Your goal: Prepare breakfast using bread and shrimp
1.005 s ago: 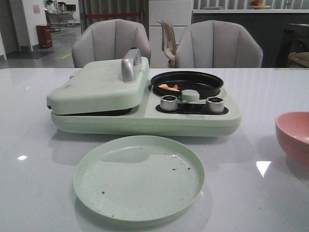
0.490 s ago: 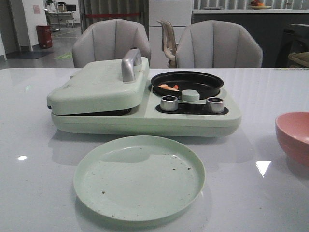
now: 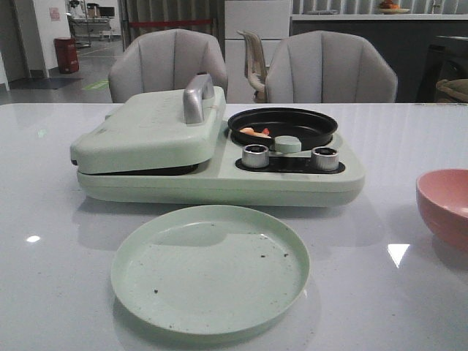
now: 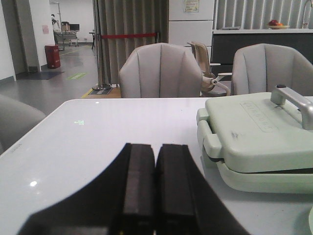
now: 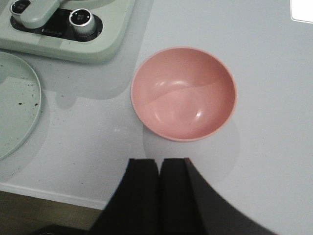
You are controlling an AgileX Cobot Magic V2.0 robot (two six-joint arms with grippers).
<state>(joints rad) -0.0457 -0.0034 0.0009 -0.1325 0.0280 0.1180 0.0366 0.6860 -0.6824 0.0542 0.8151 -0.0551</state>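
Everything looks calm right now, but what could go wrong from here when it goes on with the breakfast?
The bread cannot be seen; if it sits under the closed lid, it may overcook unnoticed. The shrimp lie in the black pan behind the knobs, so reaching in might bump them. The pink bowl stands near the table's right side, under the shut right gripper, and could be nudged.

The closed lid (image 3: 150, 131) of the pale green cooker (image 3: 219, 179) hides whatever lies beneath it, so no bread can be seen. The shrimp (image 3: 256, 132) in the black pan (image 3: 284, 126) are too small to count. The front view's right edge cuts off the pink bowl (image 3: 444, 206), and the right wrist view crops the green plate (image 5: 17, 105).
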